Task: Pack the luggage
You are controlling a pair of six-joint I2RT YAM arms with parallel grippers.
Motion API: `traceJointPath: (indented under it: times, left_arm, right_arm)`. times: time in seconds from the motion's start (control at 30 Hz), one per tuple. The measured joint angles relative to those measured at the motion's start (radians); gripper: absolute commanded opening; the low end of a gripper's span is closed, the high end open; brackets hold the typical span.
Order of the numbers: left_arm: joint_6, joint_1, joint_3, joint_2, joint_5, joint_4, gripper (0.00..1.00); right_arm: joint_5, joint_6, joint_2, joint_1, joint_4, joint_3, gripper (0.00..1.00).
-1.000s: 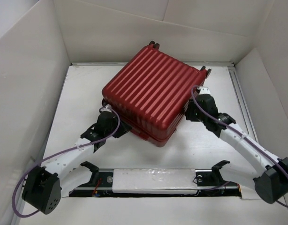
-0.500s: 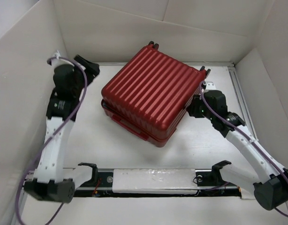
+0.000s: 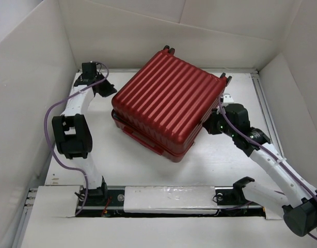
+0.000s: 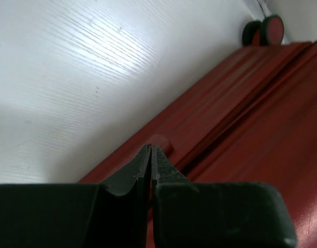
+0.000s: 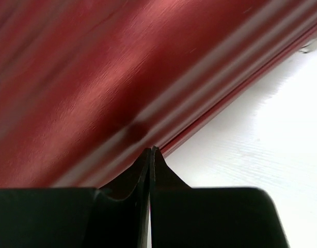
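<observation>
1 white table (image 3: 148, 170), red luggage (image 3: 169, 101), cardboard walls (image 3: 163, 46)

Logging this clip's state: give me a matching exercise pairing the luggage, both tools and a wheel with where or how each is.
1 luggage
2 left tool
3 right tool
4 wheel

A shut, by the luggage's right side
B closed, lying flat
C shut, by the luggage's far-left side
D small, at a far corner

Pairs: 1-B, 2-C, 3-A, 4-D.
</observation>
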Motion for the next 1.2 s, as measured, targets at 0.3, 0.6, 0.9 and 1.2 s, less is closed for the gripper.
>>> traceJointPath:
  times: [0.3, 0.6, 0.9, 1.2]
  left_arm:
    - [0.062, -0.040, 0.030, 0.008, 0.121, -0.003, 0.00]
    - [0.088, -0.036, -0.113, -0.090, 0.166, 0.084, 0.00]
    - [0.079, -0.114, -0.158, -0.253, 0.185, 0.156, 0.00]
    - [-0.035, -0.361, -0.217, -0.414, 0.370, 0.043, 0.04]
  right_arm:
    - [-0.045, 0.018, 0.042, 0.048, 0.004, -0.040, 0.05]
    - [-0.027, 0.020, 0.073, 0.084, 0.009, -0.048, 0.05]
    - [-0.074, -0.025, 0.166, 0.074, -0.020, 0.019, 0.07]
    - [-0.209, -0.038, 0.247, 0.079, 0.038, 0.082, 0.07]
